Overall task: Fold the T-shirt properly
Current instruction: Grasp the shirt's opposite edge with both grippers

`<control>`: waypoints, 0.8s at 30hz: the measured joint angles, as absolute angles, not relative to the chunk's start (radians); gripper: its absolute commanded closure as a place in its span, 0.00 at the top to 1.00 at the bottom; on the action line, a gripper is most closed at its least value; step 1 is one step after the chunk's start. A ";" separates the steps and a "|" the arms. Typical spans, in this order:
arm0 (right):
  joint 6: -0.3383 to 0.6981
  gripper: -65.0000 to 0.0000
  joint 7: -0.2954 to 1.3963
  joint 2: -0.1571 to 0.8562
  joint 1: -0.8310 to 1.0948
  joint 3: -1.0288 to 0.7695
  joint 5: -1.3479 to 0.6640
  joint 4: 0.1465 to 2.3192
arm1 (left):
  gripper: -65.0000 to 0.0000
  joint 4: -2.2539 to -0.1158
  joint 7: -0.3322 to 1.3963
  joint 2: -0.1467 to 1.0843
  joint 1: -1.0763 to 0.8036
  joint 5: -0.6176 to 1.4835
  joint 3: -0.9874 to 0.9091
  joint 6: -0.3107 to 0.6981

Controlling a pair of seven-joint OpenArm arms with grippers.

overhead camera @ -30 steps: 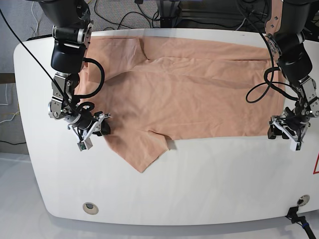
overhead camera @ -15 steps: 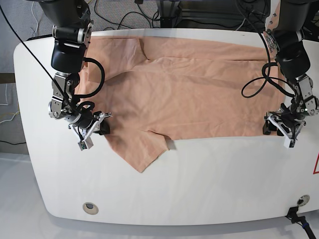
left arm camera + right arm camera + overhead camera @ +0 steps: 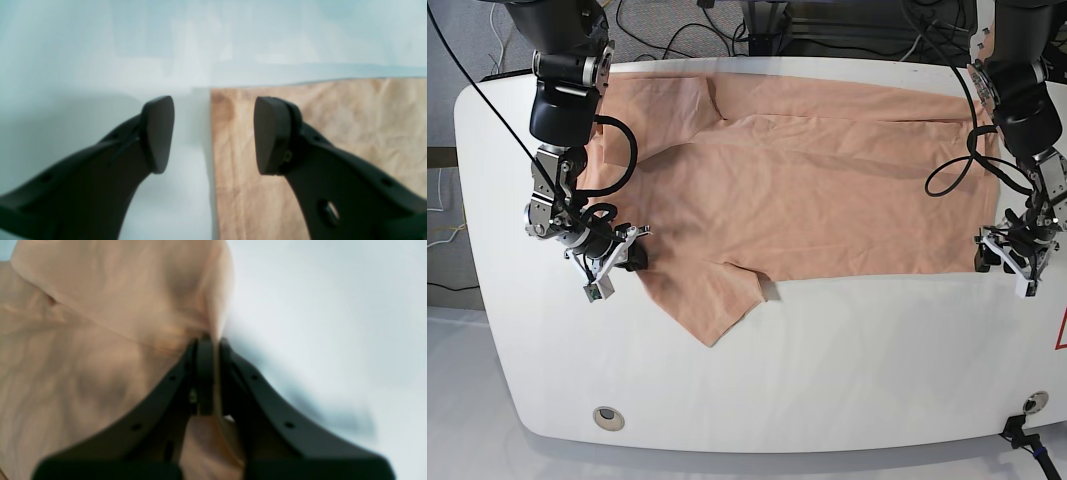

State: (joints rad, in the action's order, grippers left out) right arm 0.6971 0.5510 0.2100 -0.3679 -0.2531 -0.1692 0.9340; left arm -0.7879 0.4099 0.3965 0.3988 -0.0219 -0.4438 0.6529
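The peach T-shirt [image 3: 807,190] lies spread flat on the white table [image 3: 847,380], plain side up, with one sleeve [image 3: 712,305] pointing to the front. My right gripper [image 3: 634,258] is shut on the shirt's edge beside that sleeve; the right wrist view shows the fingers [image 3: 206,373] pinching a raised fold of fabric [image 3: 100,340]. My left gripper [image 3: 980,263] is open at the shirt's front right hem corner. In the left wrist view the corner [image 3: 227,100] lies between the open fingertips [image 3: 213,133], flat on the table.
Cables [image 3: 677,30] lie behind the table's far edge. A round fitting [image 3: 608,416] sits in the table near the front left, and a red mark [image 3: 1061,330] is at the right edge.
My left gripper first moved a little inward over the shirt, then drew back outward, staying open. My right gripper closed on the fabric and hardly moved.
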 measured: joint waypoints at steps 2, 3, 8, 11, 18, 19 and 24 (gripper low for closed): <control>0.697 0.00 0.551 0.210 -0.368 -0.253 -0.169 0.934 | 0.56 -0.788 0.410 0.400 0.399 -0.022 -0.444 0.653; 0.697 0.00 0.551 0.210 -0.368 -0.253 -0.169 0.934 | 0.56 -0.788 0.410 0.401 0.399 -0.022 -0.444 0.652; 0.697 0.00 0.550 0.210 -0.368 -0.253 -0.169 0.934 | 0.56 -0.788 0.409 0.400 0.389 -0.022 -0.443 0.653; 0.697 0.00 0.550 0.210 -0.368 -0.253 -0.170 0.934 | 0.56 -0.743 0.402 0.398 0.386 -0.021 -0.443 0.652; 0.697 0.00 0.550 0.211 -0.368 -0.253 -0.170 0.934 | 0.56 -0.706 0.376 0.400 0.388 -0.006 -0.444 0.656; 0.697 0.00 0.550 0.210 -0.368 -0.253 -0.169 0.934 | 0.56 -0.707 0.376 0.396 0.388 -0.006 -0.444 0.655; 0.697 0.00 0.550 0.210 -0.368 -0.253 -0.170 0.934 | 0.56 -0.709 0.376 0.383 0.393 -0.003 -0.444 0.697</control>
State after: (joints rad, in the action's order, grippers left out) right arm 0.6971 0.5499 0.2096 -0.3676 -0.2531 -0.1696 0.9340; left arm -0.7086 0.3759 0.3828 0.3935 -0.0029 -0.4438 0.6971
